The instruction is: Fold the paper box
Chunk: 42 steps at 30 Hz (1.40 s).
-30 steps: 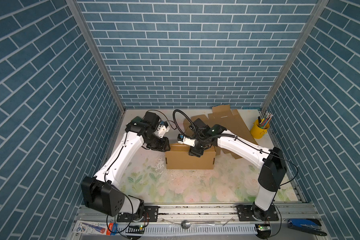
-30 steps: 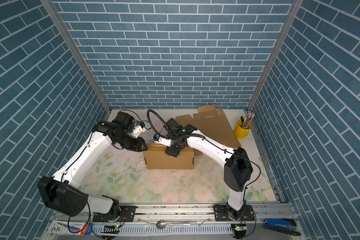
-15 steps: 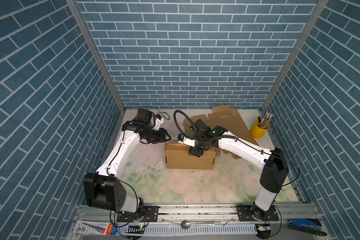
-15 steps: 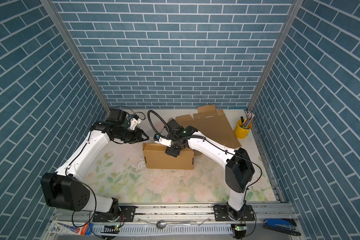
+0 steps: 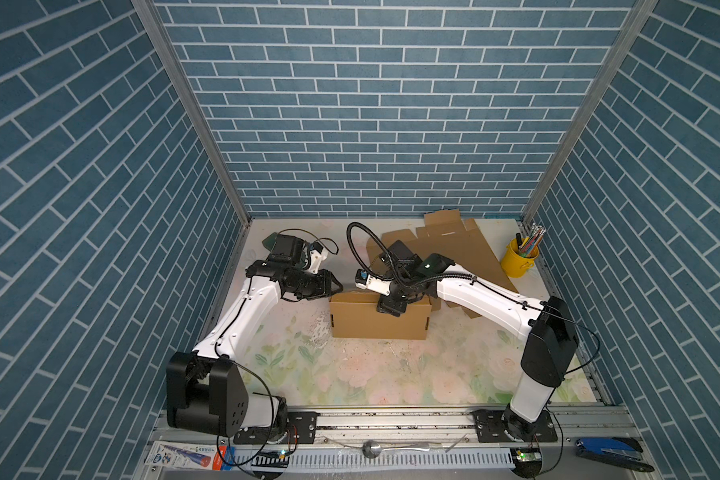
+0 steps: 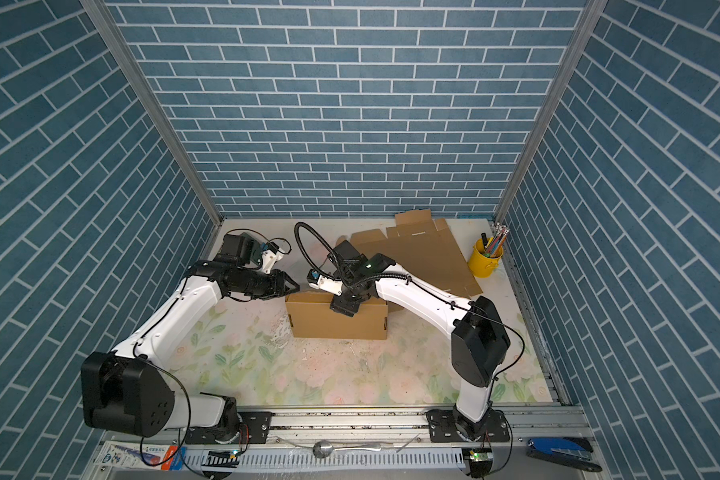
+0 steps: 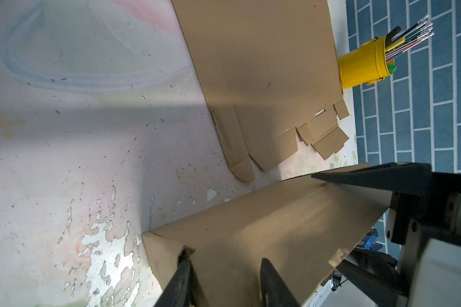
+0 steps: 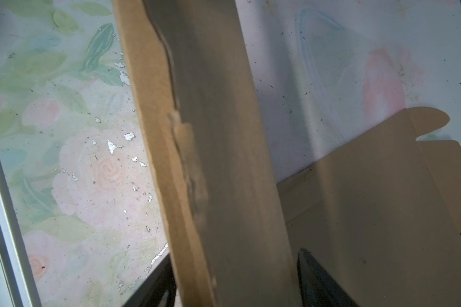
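Note:
The paper box (image 5: 375, 322) (image 6: 333, 324) is a brown cardboard carton standing long side down in mid-table, its flaps folded in. My left gripper (image 5: 336, 286) (image 6: 292, 287) slants down at the box's upper left corner. In the left wrist view its fingers (image 7: 183, 281) stand apart, one at the torn corner notch, the other over the top face (image 7: 277, 226). My right gripper (image 5: 391, 306) (image 6: 344, 308) points down onto the box top. In the right wrist view it (image 8: 234, 255) straddles the narrow top face (image 8: 224, 159), with a slim gap beside one finger (image 8: 320, 279).
Flat unfolded cardboard sheets (image 5: 458, 245) (image 7: 264, 66) lie at the back right, just behind the box. A yellow cup of pencils (image 5: 518, 259) (image 6: 485, 259) stands by the right wall. A spoon (image 5: 371, 449) and a blue stapler (image 5: 607, 451) lie on the front rail.
My left gripper pulled back and up from the box's left end, then returned to its upper left corner. The right gripper stayed on the box top, jaws slightly wider.

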Available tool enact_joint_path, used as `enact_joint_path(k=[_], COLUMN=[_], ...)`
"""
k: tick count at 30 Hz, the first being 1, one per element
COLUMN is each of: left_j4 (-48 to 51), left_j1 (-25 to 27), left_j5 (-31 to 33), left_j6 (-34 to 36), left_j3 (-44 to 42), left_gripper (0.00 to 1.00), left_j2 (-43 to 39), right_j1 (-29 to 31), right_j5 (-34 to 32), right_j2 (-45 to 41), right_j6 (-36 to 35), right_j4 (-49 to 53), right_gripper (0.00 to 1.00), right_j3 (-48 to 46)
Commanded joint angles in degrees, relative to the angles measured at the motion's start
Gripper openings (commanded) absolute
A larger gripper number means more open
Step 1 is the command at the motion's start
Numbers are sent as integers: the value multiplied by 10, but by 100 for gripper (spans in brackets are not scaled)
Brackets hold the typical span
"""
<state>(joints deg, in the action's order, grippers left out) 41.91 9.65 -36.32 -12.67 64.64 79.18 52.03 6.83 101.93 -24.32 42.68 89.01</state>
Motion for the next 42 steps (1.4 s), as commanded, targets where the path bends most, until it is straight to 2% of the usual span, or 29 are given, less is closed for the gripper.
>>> enact_joint_path(k=[1,5,10,14,18,23,27,31,34,38,42], left_j4=[49,62,88,88,85,88,88,91,92,92,91], left_j1=[0,0,0,0,0,0,0,0,1,1,1], left_j5=[15,27,58,57,56,56,55,58,61,59,60], left_j6=[14,23,33,32,28,27,25,22,20,19,18], left_j3=[-30,-45,-50,-58,-59,-51,-50,-48,-49,-51,-53], left_gripper=[40,39,44,44,44,44,44,44,44,44,44], left_j2=[11,10,-5,-7,-10,-14,-15,-21,-26,-29,-32], right_j1=[2,2,2,2,-2,-37,-79,-165,-218,-238,-243], right_j5=[0,2,0,-5,-15,9,19,27,60,110,174], right_j2=[-11,-15,-22,-25,-50,-108,-155,-182,-206,-235,-229], right_j6=[20,29,34,41,76,162,268,451,536,576,597], right_j4=[10,6,-3,-8,-36,-75,-82,6,76,101,82], right_gripper=[72,75,76,76,80,84,82,72,67,66,63], right_j3=[-15,-18,-18,-19,-21,-24,-39,-49,-73,-110,-138])
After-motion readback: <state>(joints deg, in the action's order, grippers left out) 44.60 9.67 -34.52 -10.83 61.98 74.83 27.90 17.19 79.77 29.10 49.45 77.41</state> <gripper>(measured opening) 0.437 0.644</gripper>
